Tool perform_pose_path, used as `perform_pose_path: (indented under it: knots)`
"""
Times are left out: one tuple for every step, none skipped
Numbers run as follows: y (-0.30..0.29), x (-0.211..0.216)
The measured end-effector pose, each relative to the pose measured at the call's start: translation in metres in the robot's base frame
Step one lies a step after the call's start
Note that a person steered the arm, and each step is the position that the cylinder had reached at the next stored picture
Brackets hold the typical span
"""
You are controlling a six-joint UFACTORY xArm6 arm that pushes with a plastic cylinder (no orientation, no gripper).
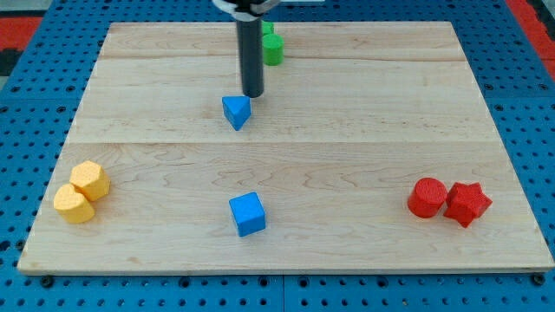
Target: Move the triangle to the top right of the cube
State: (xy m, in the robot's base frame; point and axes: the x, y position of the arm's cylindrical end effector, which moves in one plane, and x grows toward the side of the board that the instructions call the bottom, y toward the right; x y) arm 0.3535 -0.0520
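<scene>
A blue triangle block lies on the wooden board a little above the middle, left of centre. A blue cube sits below it, near the view's bottom. My tip is the lower end of the dark rod that comes down from the view's top. It stands just above and to the right of the blue triangle, very close to its upper right corner. The cube is far below the tip.
Two green blocks sit at the view's top, partly hidden behind the rod. Two yellow blocks lie at the lower left. A red cylinder and a red star lie at the lower right. The board rests on a blue pegboard.
</scene>
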Motion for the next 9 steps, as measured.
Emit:
perform_pose_path:
  knots:
    - [0.0, 0.042]
    - [-0.003, 0.082]
    - [-0.024, 0.058]
    - [-0.066, 0.053]
    - [-0.091, 0.08]
    - [-0.045, 0.103]
    - [-0.013, 0.084]
    - [-0.01, 0.054]
    - [0.044, 0.065]
